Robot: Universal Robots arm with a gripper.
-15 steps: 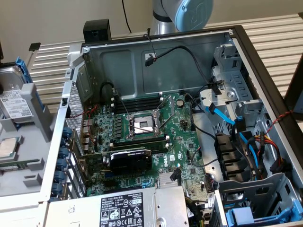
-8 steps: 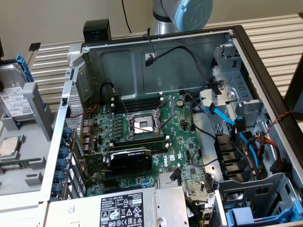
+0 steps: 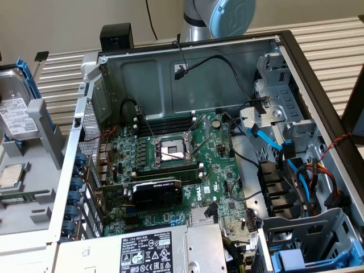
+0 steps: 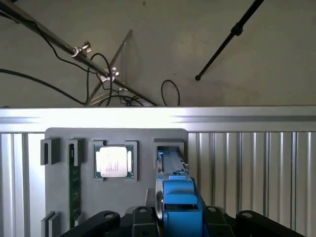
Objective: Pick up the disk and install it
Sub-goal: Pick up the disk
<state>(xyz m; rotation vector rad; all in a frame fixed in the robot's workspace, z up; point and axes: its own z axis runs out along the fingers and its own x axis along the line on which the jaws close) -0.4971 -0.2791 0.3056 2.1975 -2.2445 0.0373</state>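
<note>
The disk [image 3: 14, 108], silver with a white label and a blue carrier, stands on edge in a grey stand [image 3: 48, 133] at the exterior view's left edge. In the wrist view the disk [image 4: 173, 165] is seen edge-on, running from its slot in the stand [image 4: 59, 197] back toward the camera. My gripper [image 4: 180, 219] sits over the near end of the disk. Its black fingers [image 4: 143, 217] lie tight against both sides of the blue carrier, shut on it.
A silver processor chip [image 4: 113, 162] lies in a pocket of the stand beside the disk, and a green memory stick [image 4: 75, 190] stands in another slot. The open computer case [image 3: 187, 153], with its motherboard, cables and blue-railed drive bays [image 3: 284, 187], lies at the exterior view's right. The arm's base [image 3: 219, 17] stands behind it.
</note>
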